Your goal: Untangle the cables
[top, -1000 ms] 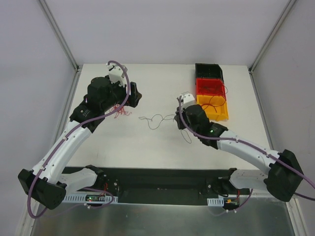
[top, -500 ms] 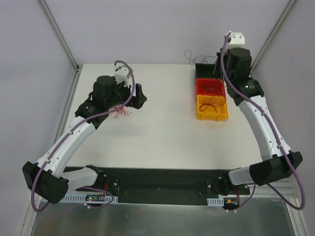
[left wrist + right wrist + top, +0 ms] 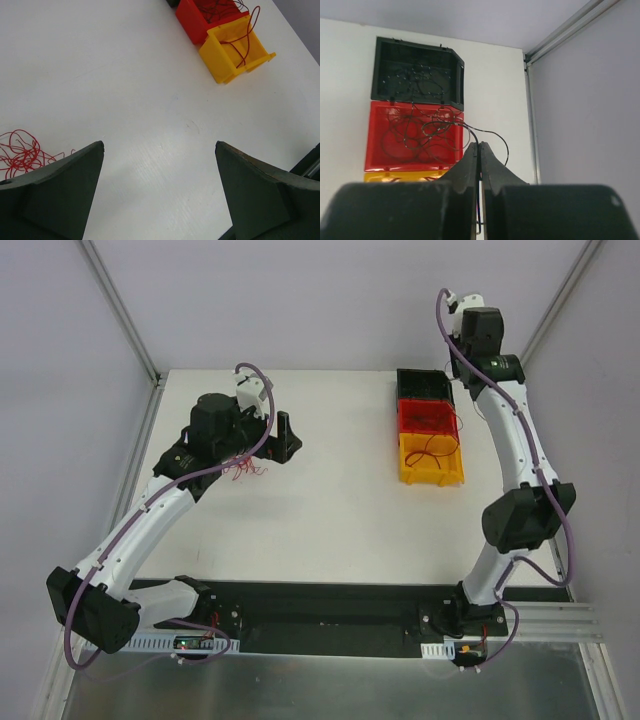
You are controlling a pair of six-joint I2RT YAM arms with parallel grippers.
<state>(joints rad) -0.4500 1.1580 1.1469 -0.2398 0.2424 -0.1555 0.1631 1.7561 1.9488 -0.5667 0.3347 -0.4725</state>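
A red cable tangle (image 3: 245, 468) lies on the white table under my left arm; it also shows at the left edge of the left wrist view (image 3: 20, 152). My left gripper (image 3: 285, 435) is open and empty just right of the tangle, jaws wide apart over bare table (image 3: 159, 145). My right gripper (image 3: 456, 365) is raised high over the bins and shut (image 3: 479, 147) on a thin black cable (image 3: 492, 134). That cable trails down over the red bin (image 3: 380, 150), which holds several black strands.
Three bins stand in a row at the back right: black (image 3: 425, 385), red (image 3: 428, 418) and yellow (image 3: 432, 465). The yellow bin (image 3: 235, 50) holds a red wire (image 3: 247, 32). A metal frame post (image 3: 532, 125) runs along the right table edge.
My right arm swung from the table middle up and back over the bins, carrying the black cable off the table. The left gripper shifted slightly right and stays open.
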